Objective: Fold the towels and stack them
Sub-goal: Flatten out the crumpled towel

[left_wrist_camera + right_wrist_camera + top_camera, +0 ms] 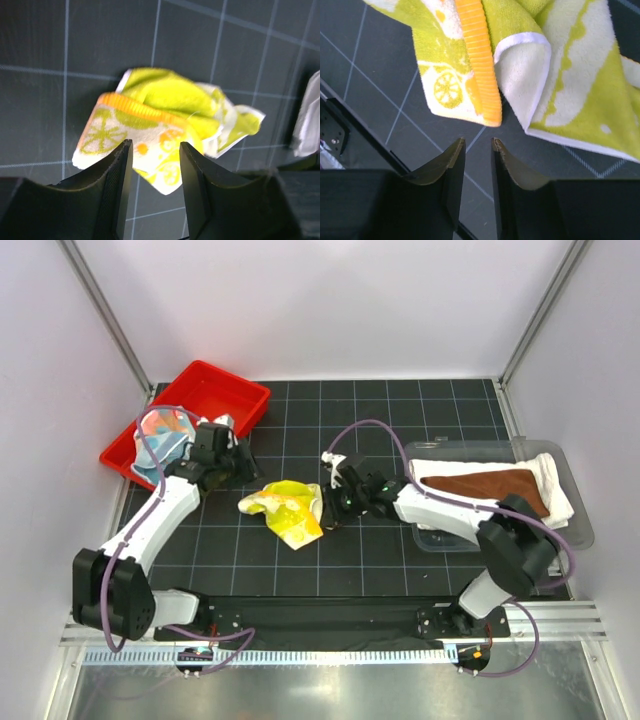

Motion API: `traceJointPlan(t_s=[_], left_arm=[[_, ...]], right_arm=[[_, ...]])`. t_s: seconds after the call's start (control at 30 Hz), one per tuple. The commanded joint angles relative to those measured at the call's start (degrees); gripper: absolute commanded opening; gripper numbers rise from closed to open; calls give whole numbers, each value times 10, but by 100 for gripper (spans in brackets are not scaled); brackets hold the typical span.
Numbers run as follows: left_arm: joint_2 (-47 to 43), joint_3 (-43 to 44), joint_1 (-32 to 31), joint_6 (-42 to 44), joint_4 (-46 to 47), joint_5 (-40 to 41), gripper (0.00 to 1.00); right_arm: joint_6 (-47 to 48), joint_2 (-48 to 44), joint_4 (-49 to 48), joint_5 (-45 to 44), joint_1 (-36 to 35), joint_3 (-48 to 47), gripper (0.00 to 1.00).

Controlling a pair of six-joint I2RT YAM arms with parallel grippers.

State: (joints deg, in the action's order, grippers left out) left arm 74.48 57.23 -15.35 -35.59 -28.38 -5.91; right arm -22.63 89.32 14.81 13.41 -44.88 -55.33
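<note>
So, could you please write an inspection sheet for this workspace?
Surface: black grid mat.
Job's things: yellow-green towel crumpled mid-mat; multicoloured towel in red tray; brown towel on white towel in clear bin.
Clutter: nothing seen beyond tray and bin.
Grippers: left gripper open, aimed at the yellow-green towel; right gripper slightly open, empty, near its edge.
Cables: purple cables loop along both arms.
Surroundings: white walls, metal frame.

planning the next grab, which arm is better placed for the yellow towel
Right. The right gripper sits at the edge of the yellow towel, jaws slightly apart; the left gripper hangs farther back, near the red tray.
</note>
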Motion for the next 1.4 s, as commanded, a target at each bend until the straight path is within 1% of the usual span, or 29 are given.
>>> traceJointPlan(t_s=[0.0, 0.03, 0.1, 0.2, 0.33, 0.47, 0.5, 0.63, 0.7, 0.77, 0.8, 0.83, 0.87, 0.9, 0.93, 0.97, 1.0, 1.03, 1.1, 1.13, 1.17, 1.2, 1.23, 1.3, 1.37], left_arm=[[15, -55, 0, 4, 22, -43, 45], [18, -63, 0, 3, 25, -45, 44], [34, -86, 0, -3, 28, -34, 43], [56, -106, 0, -20, 37, -19, 43], [80, -115, 0, -32, 46, -21, 41], [83, -118, -1, -34, 49, -16, 41], [80, -118, -1, -34, 49, -15, 41], [70, -119, -1, -35, 46, -8, 41], [66, -121, 0, -38, 45, -8, 40], [59, -121, -1, -42, 44, -12, 40], [55, -121, 0, -44, 45, -15, 41], [52, -121, 0, -47, 45, -19, 40], [38, -120, -1, -53, 49, -40, 41], [25, -114, 0, -64, 52, -58, 41], [12, -105, 0, -66, 53, -71, 43], [-15, -93, 0, -62, 54, -86, 46], [-25, -65, -1, -41, 54, -82, 49], [-30, -49, 0, -26, 54, -77, 56], [-11, -10, -1, 30, 40, -60, 57], [8, 30, 1, 49, 19, -59, 57], [28, 51, 0, 60, 6, -57, 57], [72, 67, 1, 78, -4, -71, 56], [92, 91, 1, 85, -16, -88, 55], [143, 104, 0, 96, -25, -123, 52], [162, 99, -1, 107, -30, -141, 52]], right_arm=[[19, 39, -84, 28, -1, 6, 35], [21, 56, -98, 35, -1, 2, 39], [27, 74, -109, 46, -2, -7, 42], [41, 103, -104, 27, -1, -9, 45], [46, 112, -127, 12, -1, 12, 55], [42, 127, -162, 30, -3, 27, 55], [41, 130, -169, 45, -2, 32, 54], [35, 126, -187, 75, -10, 41, 41], [33, 117, -188, 76, -10, 52, 38], [29, 98, -183, 58, -11, 62, 25], [28, 90, -177, 48, -12, 66, 17], [27, 85, -153, 31, -11, 66, 1], [29, 71, -119, 17, -11, 59, 1], [30, 63, -77, -9, -10, 32, 1], [30, 55, 20, -35, -10, 15, 1], [30, 38, 65, -78, -6, -1, 1], [40, 31, 136, -84, -4, -31, 1], [47, 22, 159, -82, -1, -42, 1], [58, 4, 195, -84, 8, -71, 1], [70, 4, 219, -79, 13, -79, 1], [74, 3, 228, -70, 19, -87, 1], [76, 9, 239, -68, 36, -95, 1], [80, 10, 243, -63, 44, -99, 1], [82, 23, 246, -42, 74, -104, 1], [91, 32, 254, -37, 88, -108, 1]])
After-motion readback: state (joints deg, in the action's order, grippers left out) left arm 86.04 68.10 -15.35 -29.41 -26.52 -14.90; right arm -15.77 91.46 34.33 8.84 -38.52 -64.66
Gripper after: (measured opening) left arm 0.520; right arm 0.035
